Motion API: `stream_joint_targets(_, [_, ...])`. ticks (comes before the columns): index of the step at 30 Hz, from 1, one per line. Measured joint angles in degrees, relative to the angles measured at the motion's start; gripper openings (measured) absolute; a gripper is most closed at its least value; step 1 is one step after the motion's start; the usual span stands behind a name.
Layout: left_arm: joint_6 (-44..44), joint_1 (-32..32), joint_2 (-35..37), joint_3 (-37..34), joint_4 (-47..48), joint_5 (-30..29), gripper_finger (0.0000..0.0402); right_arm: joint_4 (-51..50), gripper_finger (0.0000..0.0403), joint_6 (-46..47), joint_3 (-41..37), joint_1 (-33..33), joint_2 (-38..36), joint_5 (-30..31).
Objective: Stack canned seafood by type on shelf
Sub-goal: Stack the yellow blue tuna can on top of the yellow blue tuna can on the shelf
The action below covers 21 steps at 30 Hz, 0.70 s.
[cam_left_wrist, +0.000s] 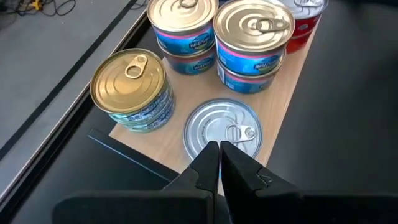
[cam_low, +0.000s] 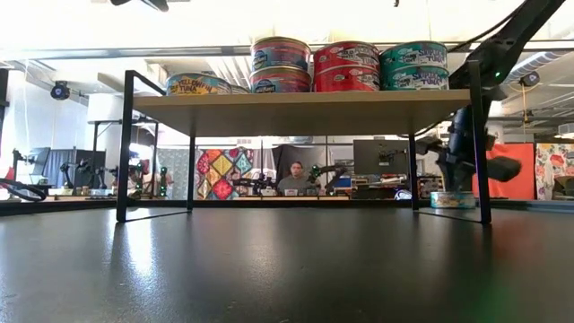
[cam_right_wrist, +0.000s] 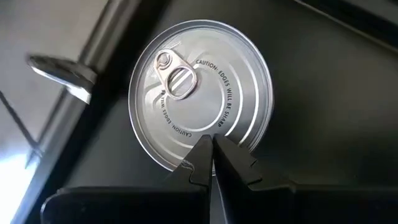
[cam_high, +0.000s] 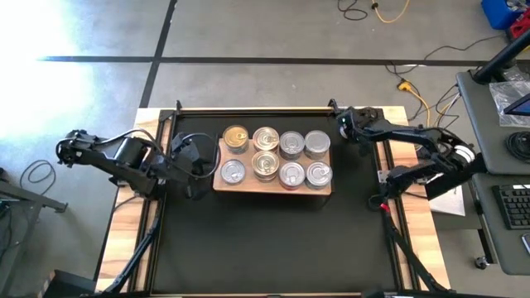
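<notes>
Tins (cam_high: 273,157) sit in 8 spots on the shelf (cam_high: 222,185); 1 stray tin (cam_right_wrist: 200,102) lies on the mat below the right gripper (cam_right_wrist: 210,149), fingers pinched together, like the left gripper's (cam_left_wrist: 219,157). Descending unopened would likely knock it away.

Eight tin tops (cam_high: 266,164) on one shelf (cam_high: 248,188), centre of the high view: one gold lid (cam_high: 236,138) at its upper left, seven silver. One further tin (cam_right_wrist: 202,93) off the shelf. Two arms (cam_high: 116,157).
</notes>
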<state>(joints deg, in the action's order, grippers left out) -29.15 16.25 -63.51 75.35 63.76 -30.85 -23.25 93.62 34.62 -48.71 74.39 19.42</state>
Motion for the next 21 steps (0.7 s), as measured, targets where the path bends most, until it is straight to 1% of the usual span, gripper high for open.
stream_joint_targets(5, [3.33, -0.04, 0.02, 0.0, 0.34, -0.2, 0.0, -11.5, 0.0012, 9.52, -2.67, 7.3, -7.34, 2.02])
stream_joint_targets(9, [6.13, -0.04, 0.04, 0.0, 0.33, -1.97, 0.0, -18.82, 0.0012, 23.51, -6.45, 15.41, -14.85, 2.79])
stream_joint_targets(12, [8.64, -0.04, 0.09, 0.0, 0.35, -2.74, 0.0, -22.56, 0.0012, 35.49, -9.57, 23.39, -20.46, 3.58])
stream_joint_targets(13, [9.34, -0.04, 0.11, 0.0, 0.34, -2.76, 0.0, -23.62, 0.0012, 36.81, -10.44, 25.67, -21.89, 3.64])
stream_joint_targets(17, [11.38, -0.04, 0.23, 0.0, 0.34, -2.78, 0.0, -25.9, 0.0013, 36.93, -12.87, 32.46, -25.98, 2.83])
stream_joint_targets(21, [12.97, -0.04, 0.33, 0.0, 0.36, -2.78, 0.0, -26.12, 0.0013, 36.18, -14.02, 39.54, -27.56, 1.38])
